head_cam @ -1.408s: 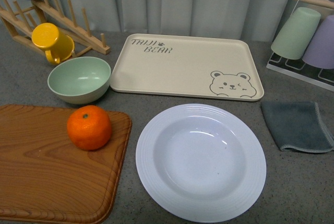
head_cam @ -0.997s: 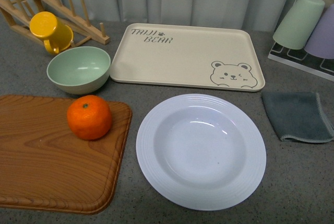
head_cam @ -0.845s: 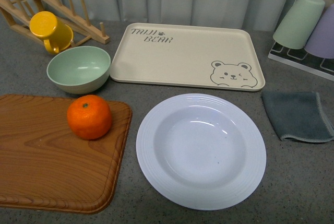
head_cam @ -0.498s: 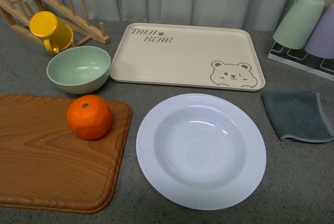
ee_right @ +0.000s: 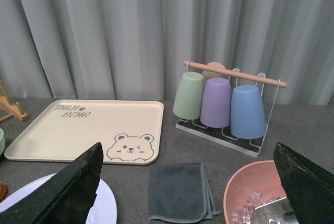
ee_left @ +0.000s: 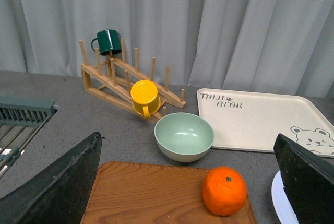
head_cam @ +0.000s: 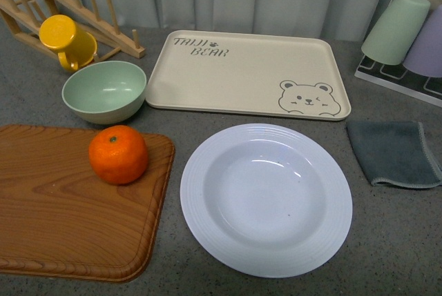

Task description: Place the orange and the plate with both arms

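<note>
The orange (head_cam: 118, 154) sits on a wooden cutting board (head_cam: 62, 227) at the front left. The large white plate (head_cam: 266, 203) lies empty on the grey table to its right, just in front of the beige bear tray (head_cam: 242, 75). Neither gripper shows in the front view. My left gripper (ee_left: 187, 138) is open and empty, held above and well back from the orange (ee_left: 224, 190), with a sliver of the plate (ee_left: 276, 205) by one finger. My right gripper (ee_right: 188, 145) is open and empty, with part of the plate (ee_right: 108, 205) beside one finger.
A pale green bowl (head_cam: 105, 91) stands behind the board. A yellow mug (head_cam: 65, 41) hangs on a wooden rack (head_cam: 97, 23) at the back left. A grey cloth (head_cam: 394, 152) lies right of the plate, cups on a rack (head_cam: 404, 34) behind it. A pink bowl of ice (ee_right: 255, 198) stands further right.
The front view shifted a little at the start, so everything sits slightly higher in the picture. Since then nothing has moved.
</note>
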